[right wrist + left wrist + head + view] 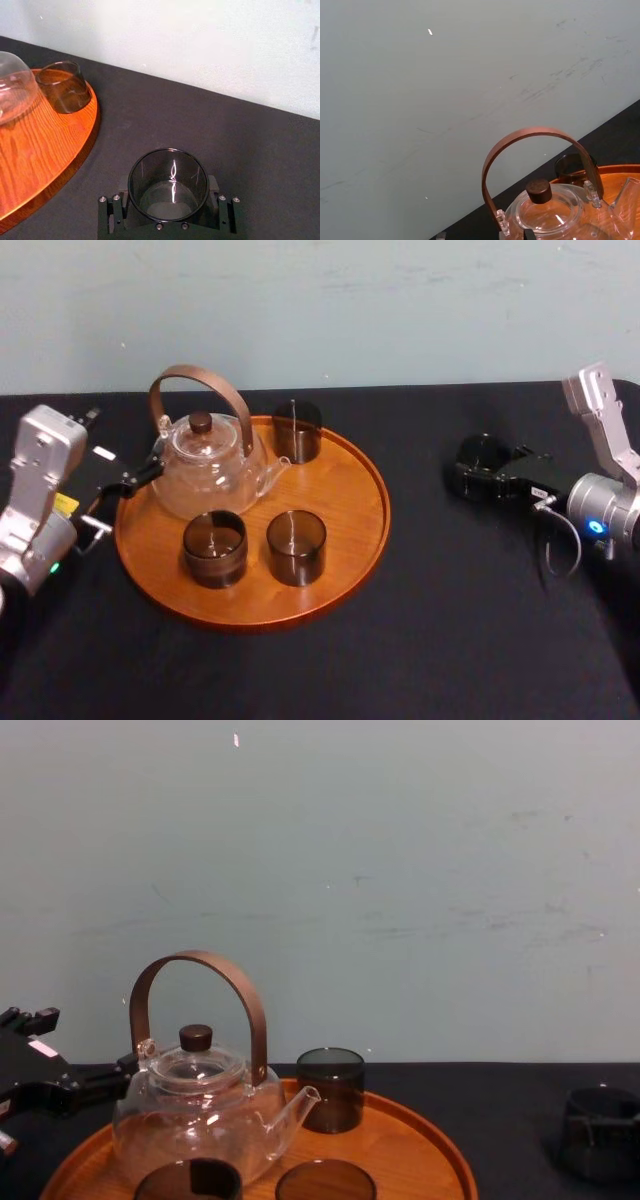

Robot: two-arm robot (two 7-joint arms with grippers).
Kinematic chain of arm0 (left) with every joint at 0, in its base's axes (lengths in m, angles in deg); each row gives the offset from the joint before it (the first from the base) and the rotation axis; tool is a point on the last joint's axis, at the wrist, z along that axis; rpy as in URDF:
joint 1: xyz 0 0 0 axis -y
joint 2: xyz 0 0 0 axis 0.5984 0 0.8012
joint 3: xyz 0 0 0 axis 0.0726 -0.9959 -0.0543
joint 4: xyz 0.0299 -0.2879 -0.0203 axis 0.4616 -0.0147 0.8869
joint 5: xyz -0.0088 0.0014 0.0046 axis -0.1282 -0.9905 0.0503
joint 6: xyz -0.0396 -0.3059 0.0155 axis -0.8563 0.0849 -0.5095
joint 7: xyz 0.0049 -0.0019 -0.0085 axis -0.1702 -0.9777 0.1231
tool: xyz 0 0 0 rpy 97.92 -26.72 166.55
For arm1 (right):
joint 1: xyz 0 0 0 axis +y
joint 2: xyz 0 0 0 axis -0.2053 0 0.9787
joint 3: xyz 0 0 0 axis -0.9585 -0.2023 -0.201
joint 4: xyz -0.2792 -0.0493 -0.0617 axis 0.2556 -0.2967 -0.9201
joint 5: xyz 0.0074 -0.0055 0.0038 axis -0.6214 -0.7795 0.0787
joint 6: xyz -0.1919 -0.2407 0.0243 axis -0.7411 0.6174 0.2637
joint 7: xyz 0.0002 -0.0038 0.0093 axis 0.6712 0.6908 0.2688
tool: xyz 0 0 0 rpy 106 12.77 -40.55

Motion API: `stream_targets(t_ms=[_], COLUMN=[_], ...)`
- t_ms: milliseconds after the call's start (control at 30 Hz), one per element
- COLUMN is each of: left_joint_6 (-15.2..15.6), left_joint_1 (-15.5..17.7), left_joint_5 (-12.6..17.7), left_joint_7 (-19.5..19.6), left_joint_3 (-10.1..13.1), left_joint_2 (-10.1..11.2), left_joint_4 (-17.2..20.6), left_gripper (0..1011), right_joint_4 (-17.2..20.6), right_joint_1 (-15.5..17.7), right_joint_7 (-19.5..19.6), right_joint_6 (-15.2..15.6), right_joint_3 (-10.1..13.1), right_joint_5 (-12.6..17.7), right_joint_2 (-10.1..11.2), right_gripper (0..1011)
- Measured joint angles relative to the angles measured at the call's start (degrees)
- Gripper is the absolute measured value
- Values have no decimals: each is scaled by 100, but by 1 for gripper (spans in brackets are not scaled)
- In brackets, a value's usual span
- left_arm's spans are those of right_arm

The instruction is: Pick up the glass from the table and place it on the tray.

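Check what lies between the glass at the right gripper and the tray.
Only bare table between the glass, at the right gripper, and the tray, per head and right wrist views. The left gripper sits beside the teapot.

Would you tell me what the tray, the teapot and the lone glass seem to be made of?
The tray: wood, going by its orange-brown grain, smoothly finished. The teapot: clear glass with a see-through body; its brown handle is perhaps wood. The glass at the right tool: smoky tinted glass, transparent with bright glints. The left tool sits beside the teapot.
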Motion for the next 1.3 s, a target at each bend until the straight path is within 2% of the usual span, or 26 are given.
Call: stream_targets(t_ms=[133, 467, 633, 833, 1067, 1300], left_joint_6=[0, 0, 0, 0, 0, 0], left_joint_1=[0, 0, 0, 0, 0, 0], left_joint_5=[0, 0, 0, 0, 0, 0], left_joint_7=[0, 0, 0, 0, 0, 0], left_joint_3=[0, 0, 0, 0, 0, 0], left_joint_2=[0, 0, 0, 0, 0, 0], left_joint_4=[0, 0, 0, 0, 0, 0], left_gripper=[1001, 1001, 1001, 1002, 1001, 1001], right_joint_4=[88, 816, 1262, 1476, 1415, 1120], right_joint_1=[42, 300, 456, 473, 280, 16], right_joint_7=[-38, -9, 0, -6, -90, -183], right_joint_6=[-61, -45, 0, 43, 61, 51], right_joint_3=[12, -14, -123, -285, -553, -790], right_joint_5=[28, 35, 23, -6, -83, -144], right_joint_2=[16, 162, 203, 162, -10, -213], right_gripper=[908, 908, 908, 908, 907, 908])
